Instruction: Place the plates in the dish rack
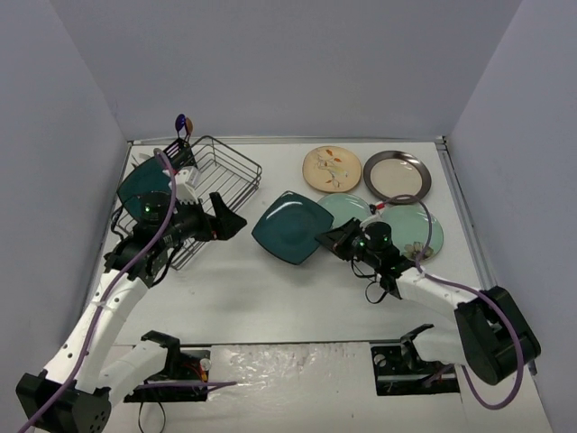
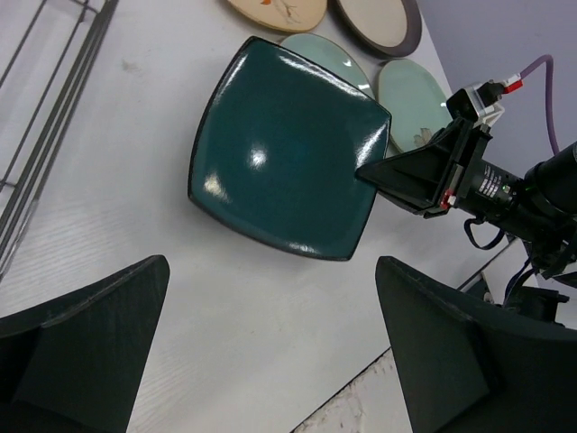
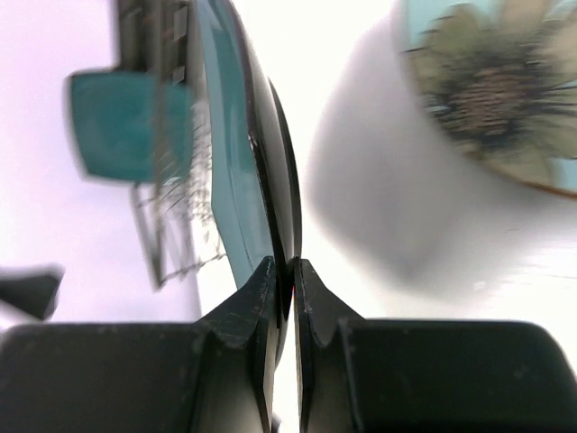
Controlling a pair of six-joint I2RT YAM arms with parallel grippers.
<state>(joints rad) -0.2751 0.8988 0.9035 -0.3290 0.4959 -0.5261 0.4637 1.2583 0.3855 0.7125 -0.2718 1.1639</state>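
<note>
My right gripper [image 1: 329,236] is shut on the right-front edge of a dark teal square plate [image 1: 290,227] at mid-table. In the right wrist view the pinch [image 3: 293,266] grips that plate [image 3: 243,162] edge-on. My left gripper [image 1: 225,221] hangs open and empty between the dish rack [image 1: 225,176] and this plate. From the left wrist, the plate [image 2: 288,153] lies ahead of the wide-apart left fingers [image 2: 90,352], with the right gripper [image 2: 365,171] on its edge. A second teal square plate [image 1: 144,189] stands in the rack's left end.
Behind and right of the held plate lie a cream floral plate [image 1: 332,168], a beige dark-rimmed plate [image 1: 397,176], a plain mint plate [image 1: 347,207] and a flowered mint plate [image 1: 410,230]. Grey walls enclose the table on three sides.
</note>
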